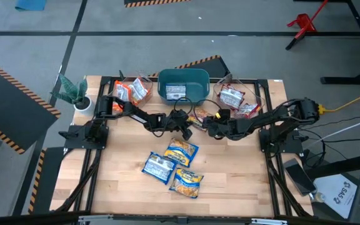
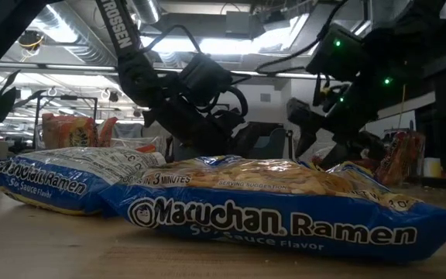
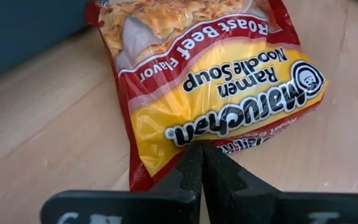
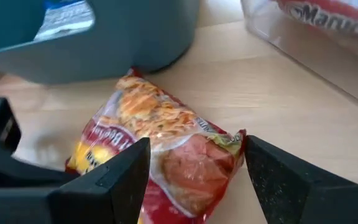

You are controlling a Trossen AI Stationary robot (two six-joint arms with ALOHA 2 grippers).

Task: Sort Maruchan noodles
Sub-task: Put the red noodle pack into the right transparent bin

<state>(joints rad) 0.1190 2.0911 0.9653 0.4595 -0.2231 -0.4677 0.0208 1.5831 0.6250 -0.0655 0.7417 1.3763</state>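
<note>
The roast beef packet [image 3: 210,81] lay flat on the worktop [image 1: 230,181] just in front of the teal bin [image 1: 183,84], squarely between the two pincers. In the high view its long axis appeared to run roughly left to right, one short end toward each arm. The left pincer [image 3: 201,163] sat at the packet's left end with its fingers pressed together on the crimped seam there, so it seemed to have that edge pinched; no gap showed between the fingers. The right pincer [image 4: 194,171] stood spread wide at the opposite end, its two fingers straddling the packet's right seam without touching it. Both arms were about equally close, but only the left had a hold, so the next move likely turned on whether the left dragged or lifted the packet, or the right closed on its end.

The packet was glossy plastic, yellow across the middle with dark red borders and a noodle photo at one end, printed "Roast Beef Flavor". It looked slightly puffed and wrinkled, so a seam grip could slip.

Nearer the front edge, three blue packets [image 1: 174,167] lay in a loose cluster, the nearest one close to the left pincer. A left clear container [image 1: 132,91] held orange-and-white packets, and a right clear container [image 1: 237,100] held red-and-white ones; a blue packet lay inside the bin.
</note>
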